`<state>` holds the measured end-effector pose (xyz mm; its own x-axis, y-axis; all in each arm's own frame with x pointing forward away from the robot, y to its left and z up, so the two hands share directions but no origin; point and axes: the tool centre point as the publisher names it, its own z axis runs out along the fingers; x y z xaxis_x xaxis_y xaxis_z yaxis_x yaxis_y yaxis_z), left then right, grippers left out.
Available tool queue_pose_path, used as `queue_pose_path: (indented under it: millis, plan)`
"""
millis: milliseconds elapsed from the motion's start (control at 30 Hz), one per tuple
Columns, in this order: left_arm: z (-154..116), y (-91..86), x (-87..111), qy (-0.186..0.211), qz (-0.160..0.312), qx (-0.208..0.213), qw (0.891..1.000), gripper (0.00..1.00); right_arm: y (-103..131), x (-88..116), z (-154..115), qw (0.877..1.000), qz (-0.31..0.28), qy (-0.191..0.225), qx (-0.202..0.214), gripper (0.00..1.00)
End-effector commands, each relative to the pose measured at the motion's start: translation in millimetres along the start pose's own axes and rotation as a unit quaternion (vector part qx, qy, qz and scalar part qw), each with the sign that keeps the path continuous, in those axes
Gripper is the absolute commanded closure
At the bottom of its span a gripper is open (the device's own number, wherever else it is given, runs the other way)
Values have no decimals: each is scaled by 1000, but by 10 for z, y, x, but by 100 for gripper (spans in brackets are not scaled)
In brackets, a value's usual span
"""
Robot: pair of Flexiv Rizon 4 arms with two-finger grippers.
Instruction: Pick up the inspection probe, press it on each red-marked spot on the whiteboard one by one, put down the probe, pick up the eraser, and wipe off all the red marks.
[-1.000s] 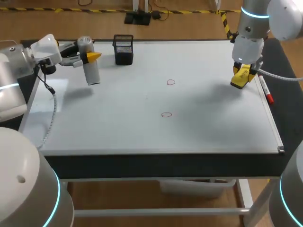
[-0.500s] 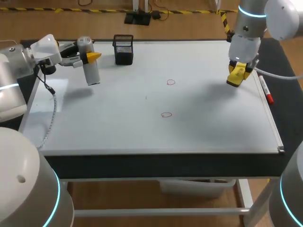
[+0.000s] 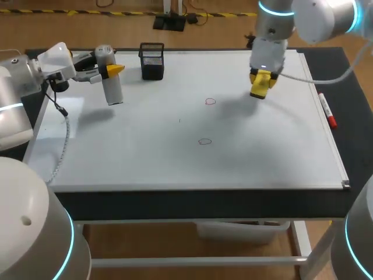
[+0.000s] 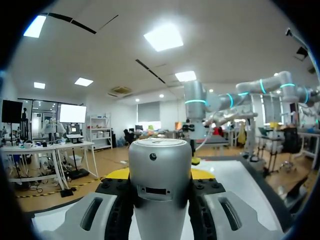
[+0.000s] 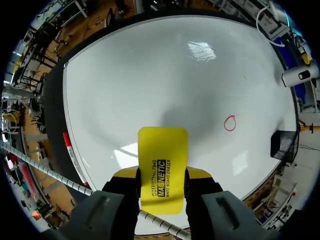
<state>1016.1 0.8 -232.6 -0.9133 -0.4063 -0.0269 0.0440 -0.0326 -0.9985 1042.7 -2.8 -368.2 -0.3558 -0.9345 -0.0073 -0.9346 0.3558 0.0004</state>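
R gripper (image 3: pixel 263 79) clamped on yellow eraser (image 3: pixel 260 90), eraser end pointing down at whiteboard (image 3: pixel 262 157). It hovers nr far edge, just right of far red mark (image 3: pixel 210 101), prob lined up to wipe that one first. Near mark (image 3: pixel 204 141) sits mid-board, not wiped. L gripper (image 3: pixel 108 70) clamped on probe (image 3: pixel 112 87), upright over far-left corner beside black holder (image 3: pixel 151 61), likely parked clear of wipe path. Probe not yet put down.

Silver-white arms (image 3: pixel 17 93) with cyan rings (left tool (image 3: pixel 112 70) yellow-tipped).
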Motion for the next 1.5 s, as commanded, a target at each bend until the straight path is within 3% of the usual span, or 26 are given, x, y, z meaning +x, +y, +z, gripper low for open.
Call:
queue_pose_path:
  millis: [33, 400, 633, 1033, 1500]
  plan:
    - [6, -12, 1, -1, 0, 0, 1000, 100, 9, -342, 31, 999, -19, 34, 1, 100]
    - [6, -12, 1, -1, 0, 0, 1000, 100, 281, -1092, 86, 995, -96, 30, -3, 100]
    - [6, -12, 1, -1, 0, 0, 1000, 100, 485, -1437, 126, 992, -119, 29, -1, 100]
    - [6, -12, 1, -1, 0, 0, 1000, 100, 688, -1698, 234, 990, -134, 34, 6, 100]
    - [6, -12, 1, -1, 0, 0, 1000, 100, 796, -1828, 353, 990, -135, 24, 15, 100]
